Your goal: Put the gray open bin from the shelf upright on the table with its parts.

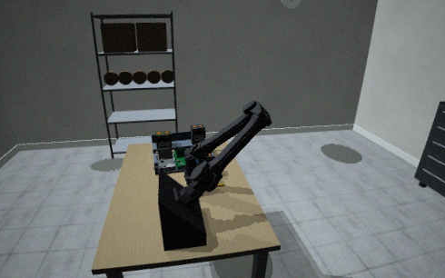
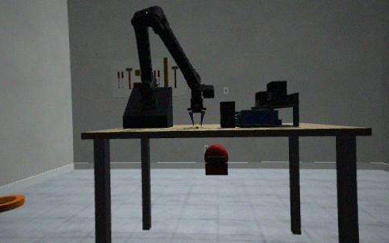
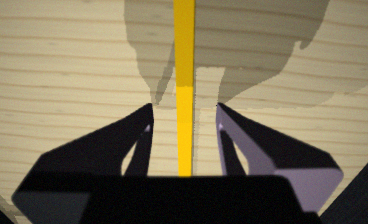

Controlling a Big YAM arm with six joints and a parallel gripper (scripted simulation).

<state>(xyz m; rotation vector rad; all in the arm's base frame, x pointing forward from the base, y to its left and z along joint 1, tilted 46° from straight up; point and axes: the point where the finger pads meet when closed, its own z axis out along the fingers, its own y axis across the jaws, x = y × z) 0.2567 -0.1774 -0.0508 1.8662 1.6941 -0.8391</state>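
A small dark shelf (image 1: 182, 136) (image 2: 295, 113) stands toward the far end of the table (image 1: 130, 204) (image 2: 328, 131). Two dark boxes are on its top; the left one (image 1: 163, 136) and the right one (image 1: 197, 133) show small orange parts in the top view. Which is the gray bin is too dim to tell. My gripper (image 2: 197, 123) (image 3: 184, 111) is partly open, pointing down just above the table, well short of the shelf. A thin yellow stick (image 3: 184, 45) (image 1: 221, 184) lies on the table between the fingers, with a gap on both sides. The bin is out of the wrist view.
A green board (image 1: 180, 159) and grey items are at the shelf's foot. In the exterior view a dark upright box (image 2: 227, 114) and a blue box (image 2: 256, 117) stand between my gripper and the shelf's far post. The arm's black wedge base (image 1: 180, 223) (image 2: 148, 111) is at the near end.
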